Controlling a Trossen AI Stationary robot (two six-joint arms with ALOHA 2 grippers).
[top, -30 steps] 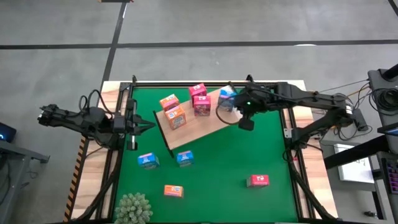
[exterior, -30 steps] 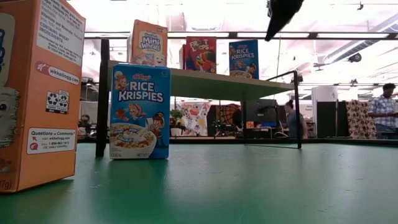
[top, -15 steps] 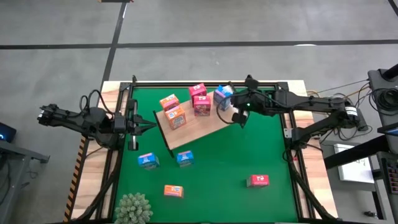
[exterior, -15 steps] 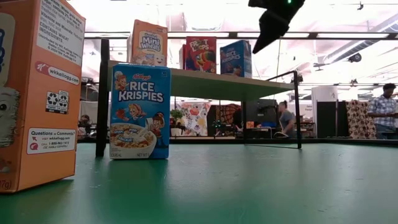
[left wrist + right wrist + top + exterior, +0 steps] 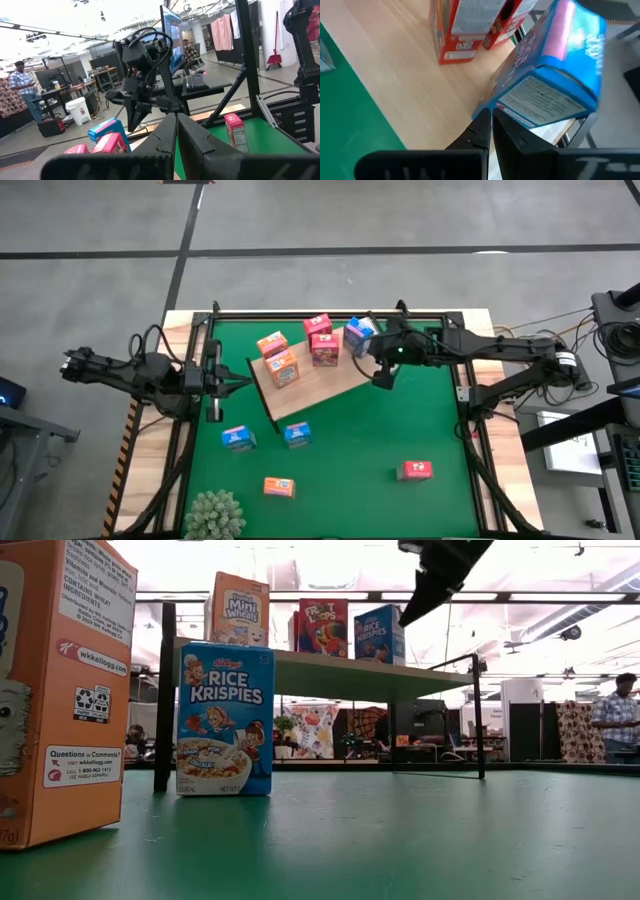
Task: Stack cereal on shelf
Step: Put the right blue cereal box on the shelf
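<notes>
The shelf [image 5: 318,383] is a light-wood board on the green mat. On it stand two orange boxes [image 5: 277,356], two pink-red boxes [image 5: 321,339] and a blue box [image 5: 358,337]. They also show in the low view, where the blue box [image 5: 378,634] stands at the right end of the row. My right gripper [image 5: 490,116] is shut, its tips at that blue box [image 5: 545,85]. My left gripper [image 5: 176,120] is shut and empty at the mat's left edge [image 5: 226,383]. My right gripper's shut fingertips [image 5: 405,620] lie against the blue box's right-hand side [image 5: 495,102], slanting down from the table's right. The box stands on its bottom on the shelf, close beside a pink-red box.
On the mat in front of the shelf stand two blue boxes [image 5: 238,439] [image 5: 297,436], an orange box [image 5: 279,486] and a pink-red box [image 5: 415,471]. A fuzzy green plant [image 5: 213,515] is at the near edge. A person [image 5: 617,720] stands far behind the table.
My right gripper has gone down and toward the table's left, against the blue box. The box has slid along the shelf toward the pink-red boxes and turned a little.
</notes>
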